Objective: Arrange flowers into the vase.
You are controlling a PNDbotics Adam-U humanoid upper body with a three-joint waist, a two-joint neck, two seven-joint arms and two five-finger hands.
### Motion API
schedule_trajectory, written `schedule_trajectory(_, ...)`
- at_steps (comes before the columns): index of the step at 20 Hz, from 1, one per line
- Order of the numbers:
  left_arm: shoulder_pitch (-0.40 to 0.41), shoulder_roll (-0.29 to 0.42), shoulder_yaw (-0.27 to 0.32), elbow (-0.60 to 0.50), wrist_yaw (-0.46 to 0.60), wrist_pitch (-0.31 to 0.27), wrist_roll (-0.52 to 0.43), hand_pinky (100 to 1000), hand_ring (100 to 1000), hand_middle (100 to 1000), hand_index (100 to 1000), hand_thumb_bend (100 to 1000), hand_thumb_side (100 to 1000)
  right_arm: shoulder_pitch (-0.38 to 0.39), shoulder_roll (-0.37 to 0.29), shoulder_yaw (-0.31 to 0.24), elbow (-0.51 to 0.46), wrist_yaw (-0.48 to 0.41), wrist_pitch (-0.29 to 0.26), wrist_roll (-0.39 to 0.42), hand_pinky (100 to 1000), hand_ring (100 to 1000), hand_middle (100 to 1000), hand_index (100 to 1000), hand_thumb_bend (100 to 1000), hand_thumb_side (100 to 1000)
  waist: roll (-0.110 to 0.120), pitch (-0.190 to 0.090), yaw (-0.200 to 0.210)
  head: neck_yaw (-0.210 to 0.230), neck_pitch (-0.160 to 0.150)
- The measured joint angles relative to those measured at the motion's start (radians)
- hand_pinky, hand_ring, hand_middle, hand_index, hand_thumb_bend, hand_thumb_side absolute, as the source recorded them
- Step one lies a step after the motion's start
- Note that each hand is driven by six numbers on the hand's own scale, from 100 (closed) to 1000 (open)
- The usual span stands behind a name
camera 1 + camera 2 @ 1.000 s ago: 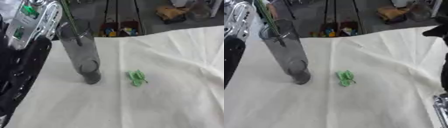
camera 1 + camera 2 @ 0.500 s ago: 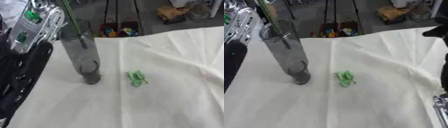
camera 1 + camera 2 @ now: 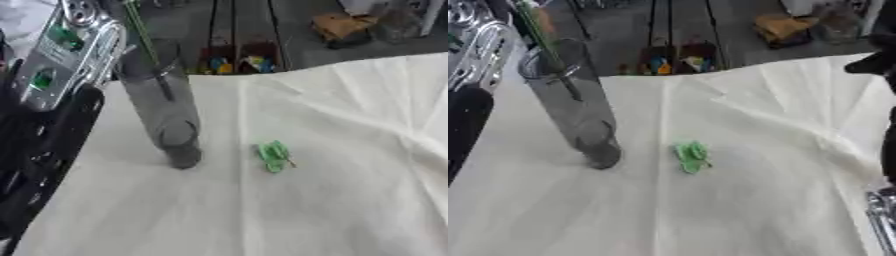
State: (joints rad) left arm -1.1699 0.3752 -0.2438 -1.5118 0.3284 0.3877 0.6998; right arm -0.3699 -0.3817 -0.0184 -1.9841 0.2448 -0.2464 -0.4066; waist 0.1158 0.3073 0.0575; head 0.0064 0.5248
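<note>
Flowers are the business here, though only a thin green stem [image 3: 546,47] shows: it slants down through the mouth of the vase [image 3: 575,107] and runs part of the way down inside, its top going out of sight past the far edge. That vase is a tall tube of smoky clear glass standing upright on the left part of the worktop [image 3: 332,150], which is covered with a creased white cloth. Just to the right of its foot, apart from it, a small bright green scrap [image 3: 274,156] lies flat on the cloth; it might be a leaf or bud. The left hand [image 3: 57,57], silver and black, is up at the far left beside the rim of the vase, but I cannot tell whether its fingers are curled or straight. At the right edge some dark parts of the right hand [image 3: 881,62] show, with a silver piece below.
</note>
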Motion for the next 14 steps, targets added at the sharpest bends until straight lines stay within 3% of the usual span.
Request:
schedule_trajectory(6, 0.009, 0.017, -0.005, 0.004, -0.043, 0.023, -0.023, 100, 301, 180, 302, 111, 842, 0.0, 0.0, 0.0, 0.0, 0.0, 0.0, 0.0, 624, 558, 484, 738, 100, 996, 0.0, 0.0, 0.003, 0.0, 0.0)
schedule_trajectory(9, 0.012, 0.025, -0.011, 0.004, -0.064, 0.038, -0.038, 238, 393, 229, 347, 100, 851, 0.0, 0.0, 0.0, 0.0, 0.0, 0.0, 0.0, 624, 558, 484, 738, 100, 996, 0.0, 0.0, 0.003, 0.0, -0.001)
schedule_trajectory(14, 0.02, 0.031, -0.011, 0.004, -0.092, 0.069, -0.069, 385, 474, 297, 348, 100, 869, 0.0, 0.0, 0.0, 0.0, 0.0, 0.0, 0.0, 623, 557, 483, 737, 100, 995, 0.0, 0.0, 0.004, 0.0, -0.008)
